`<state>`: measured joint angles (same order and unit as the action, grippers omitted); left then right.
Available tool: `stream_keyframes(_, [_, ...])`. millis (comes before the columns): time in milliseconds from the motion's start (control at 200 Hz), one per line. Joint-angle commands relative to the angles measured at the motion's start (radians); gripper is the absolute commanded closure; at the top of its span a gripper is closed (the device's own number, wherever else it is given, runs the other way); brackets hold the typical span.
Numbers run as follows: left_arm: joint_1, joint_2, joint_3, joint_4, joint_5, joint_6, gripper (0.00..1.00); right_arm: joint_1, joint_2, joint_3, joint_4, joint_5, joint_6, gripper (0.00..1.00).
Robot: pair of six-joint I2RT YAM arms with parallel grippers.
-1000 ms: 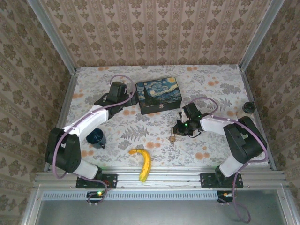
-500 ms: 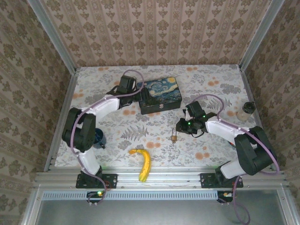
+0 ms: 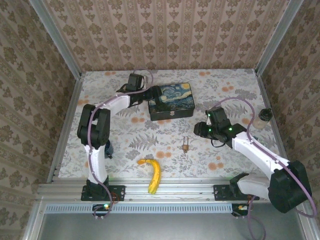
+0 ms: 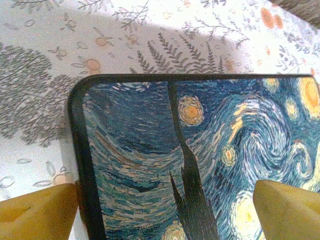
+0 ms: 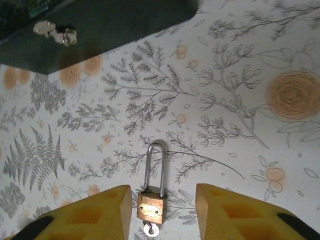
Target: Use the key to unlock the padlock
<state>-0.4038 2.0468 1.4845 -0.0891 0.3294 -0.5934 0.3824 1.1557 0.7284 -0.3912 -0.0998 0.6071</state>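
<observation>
At lower centre of the right wrist view, the padlock (image 5: 152, 206) is lying flat on the tablecloth (image 5: 240, 60), what looks like the key (image 5: 150, 230) sitting in its base, and your right gripper (image 5: 163, 192) is standing spread either side, touching neither. Your left gripper (image 4: 165, 195) is hanging wide apart over a corner of the tin box (image 4: 200, 150). I am judging the shackle release unconfirmed.
</observation>
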Motion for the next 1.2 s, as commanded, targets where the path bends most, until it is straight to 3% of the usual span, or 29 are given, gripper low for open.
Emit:
stream_keyframes(0, [0.000, 0.034, 0.056, 0.050, 0.100, -0.039, 0.09, -0.017, -0.053, -0.034, -0.033, 0.079, 0.011, 0.55])
stream_keyframes(145, [0.012, 0.040, 0.072, 0.065, 0.123, -0.055, 0.07, -0.052, -0.105, -0.052, -0.031, 0.091, 0.007, 0.49])
stream_keyframes(290, [0.036, -0.055, -0.005, 0.070, 0.063, -0.046, 0.06, -0.075, -0.154, -0.053, -0.033, 0.128, -0.030, 0.44])
stream_keyframes(305, [0.040, -0.068, -0.018, 0.071, 0.053, -0.043, 0.06, -0.075, -0.161, -0.053, -0.031, 0.135, -0.036, 0.35])
stream_keyframes(315, [0.043, -0.081, -0.028, 0.073, 0.045, -0.040, 0.06, -0.077, -0.164, -0.054, -0.031, 0.142, -0.039, 0.19])
stream_keyframes(330, [0.048, -0.099, -0.044, 0.074, 0.036, -0.036, 0.06, -0.077, -0.171, -0.053, -0.031, 0.152, -0.046, 0.11])
stream_keyframes(460, [0.088, -0.283, -0.202, 0.090, -0.060, 0.026, 0.03, -0.089, -0.224, -0.060, -0.004, 0.279, -0.094, 0.00])
stream_keyframes(755, [0.182, -0.725, -0.656, 0.246, -0.413, 0.238, 0.00, -0.108, -0.312, -0.139, 0.223, 0.486, -0.286, 0.00])
stream_keyframes(965, [0.226, -0.912, -0.920, 0.451, -0.536, 0.417, 0.00, -0.111, -0.265, -0.242, 0.491, 0.602, -0.407, 0.00])
stream_keyframes(1195, [0.260, -0.946, -1.098, 0.689, -0.552, 0.625, 0.00, -0.123, -0.115, -0.259, 0.716, 0.670, -0.550, 0.00])
